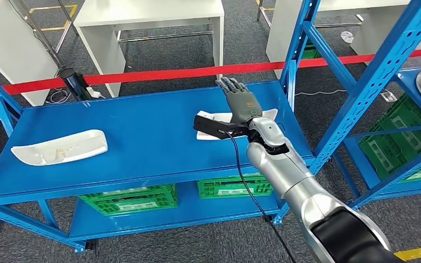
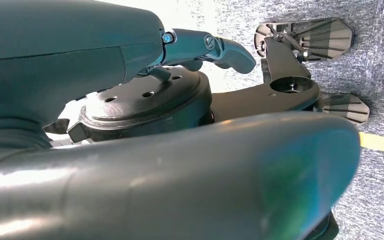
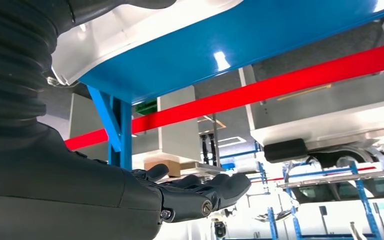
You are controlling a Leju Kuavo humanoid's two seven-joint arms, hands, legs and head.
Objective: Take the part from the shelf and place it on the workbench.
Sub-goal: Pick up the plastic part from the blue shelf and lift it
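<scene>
**Mia:** The white curved plastic part (image 1: 211, 117) is lying on the blue metal shelf (image 1: 142, 126), near the right end. The robot's right hand (image 1: 240, 101) is hanging over it with its fingers straight and apart. It is holding nothing.

**Ben:** Is the hand touching it?

**Mia:** I cannot tell. The hand is covering most of the part.

**Ben:** What about the left hand (image 2: 200, 47)?

**Mia:** It is hanging down by the grey carpet. Its fingers are curling a bit, but I cannot tell if it is open or closed.

**Ben:** What could go wrong?

**Mia:** I think the part is smooth and thin, so the fingers might slide off it. Or the hand might push it toward the back edge, by the red tape barrier (image 1: 170, 74), and it could fall off.

**Ben:** And the blue shelf post (image 1: 296, 49)?

**Mia:** It is standing just beside the hand. The arm could bump it while lifting.

**Ben:** There is another white curved part (image 1: 60, 147) at the left end. Any words on things?

**Mia:** Faint marks on that one, but too small to read.
</scene>
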